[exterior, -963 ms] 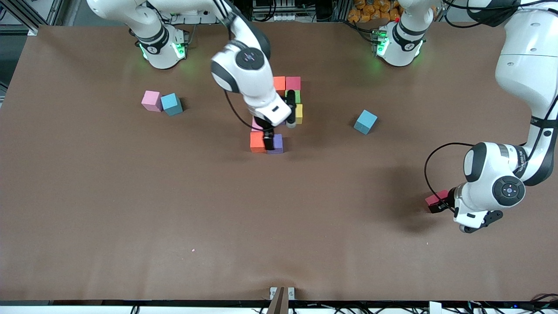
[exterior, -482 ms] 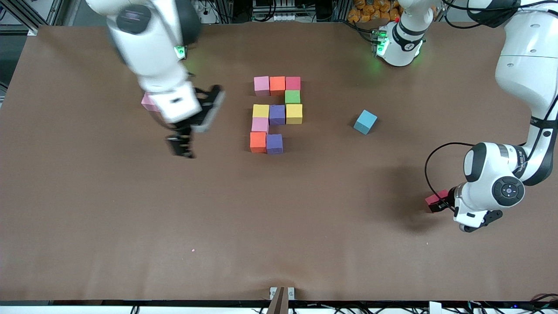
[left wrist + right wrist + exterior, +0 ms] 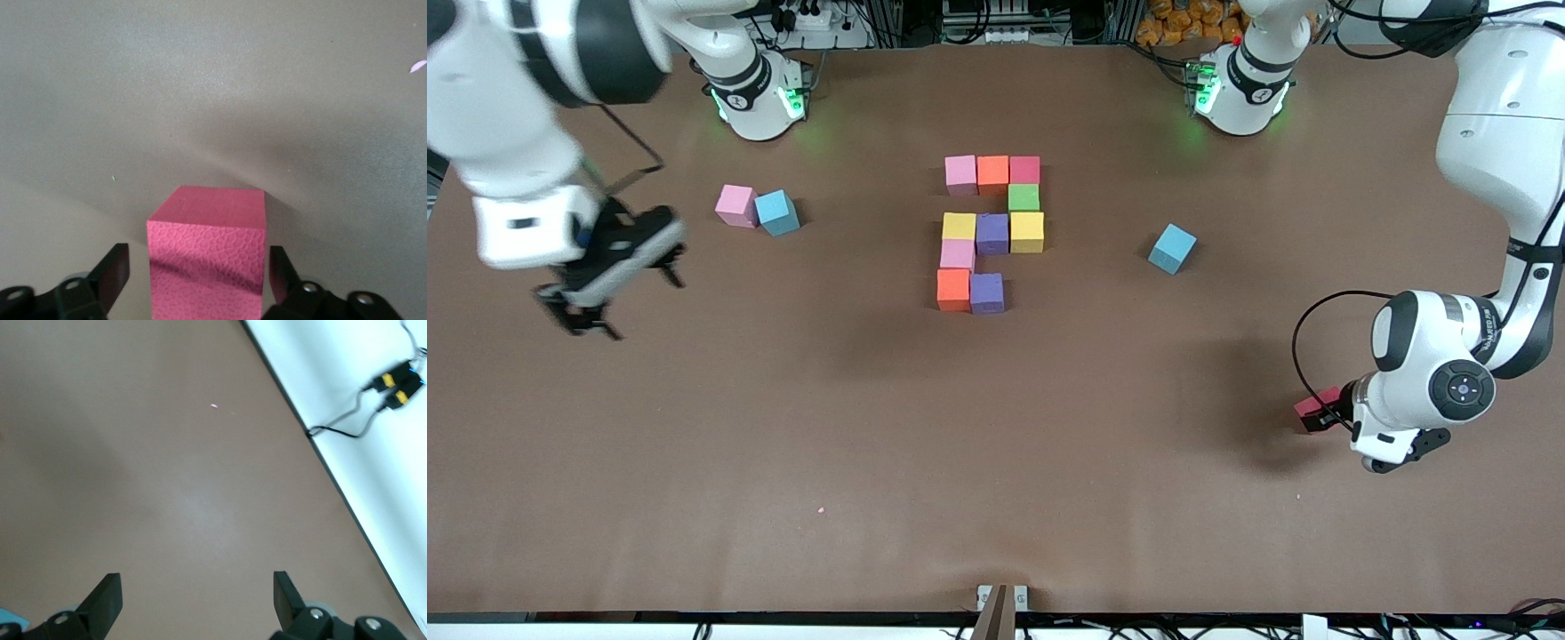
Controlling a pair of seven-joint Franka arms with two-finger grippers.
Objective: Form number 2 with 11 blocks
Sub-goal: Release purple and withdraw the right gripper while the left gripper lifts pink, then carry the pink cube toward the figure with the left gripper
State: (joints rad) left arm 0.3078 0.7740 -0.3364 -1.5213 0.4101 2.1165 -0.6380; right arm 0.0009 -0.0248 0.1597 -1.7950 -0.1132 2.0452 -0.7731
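Brown table [image 3: 996, 462], ten coloured blocks [image 3: 991, 233] clustered mid-table, pink cube [image 3: 735, 205] touching light-blue cube [image 3: 777, 212], lone light-blue cube [image 3: 1172, 248], crimson cube [image 3: 1312, 408] toward the left arm's end.

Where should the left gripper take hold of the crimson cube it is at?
On its two side faces, coming from above. The crimson cube sits flat on the table, and the left gripper already straddles it, one finger beside each side face, with small gaps. The cube stands alone, so nothing blocks either finger.
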